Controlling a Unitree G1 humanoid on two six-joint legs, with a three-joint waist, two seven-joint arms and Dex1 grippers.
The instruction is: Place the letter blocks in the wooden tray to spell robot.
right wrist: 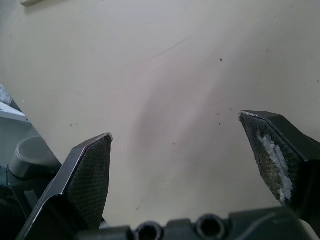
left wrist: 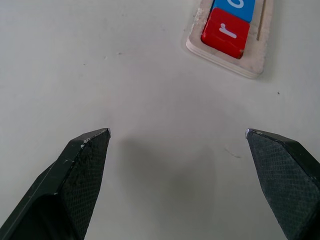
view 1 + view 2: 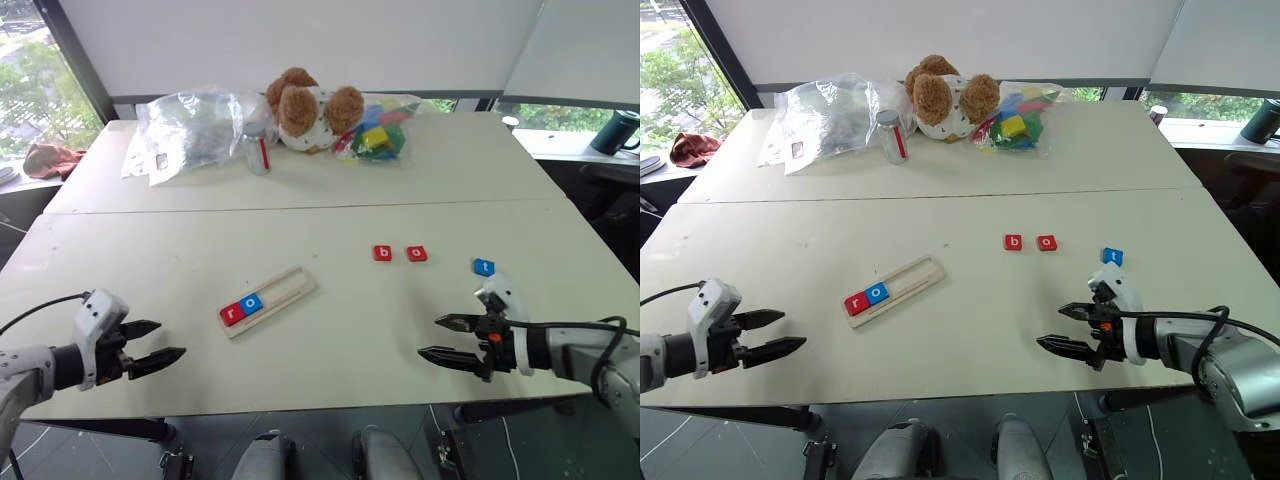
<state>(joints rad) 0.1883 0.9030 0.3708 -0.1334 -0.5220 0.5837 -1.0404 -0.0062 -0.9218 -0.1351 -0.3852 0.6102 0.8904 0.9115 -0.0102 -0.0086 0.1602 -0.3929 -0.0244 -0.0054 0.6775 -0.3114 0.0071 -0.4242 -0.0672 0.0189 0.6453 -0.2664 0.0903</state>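
1. The left gripper (image 3: 168,340) hovers over the near left part of the pale table (image 3: 330,330), its two black fingers spread wide with nothing between them
2. The right gripper (image 3: 438,337) hovers over the near right part, its fingers likewise wide apart and empty
3. The long narrow pale wooden tray (image 3: 285,290) lies slanted between the two grippers, well apart from both
4. A flat red square tile with a white r (image 3: 231,313) sits at the tray's near end, a blue o tile (image 3: 252,302) touching it
5. A red b tile (image 3: 383,253) and a red o tile (image 3: 417,254) lie near each other on the bare table beyond the right gripper
6. A blue t tile (image 3: 484,266) lies to their right, near the right gripper's wrist
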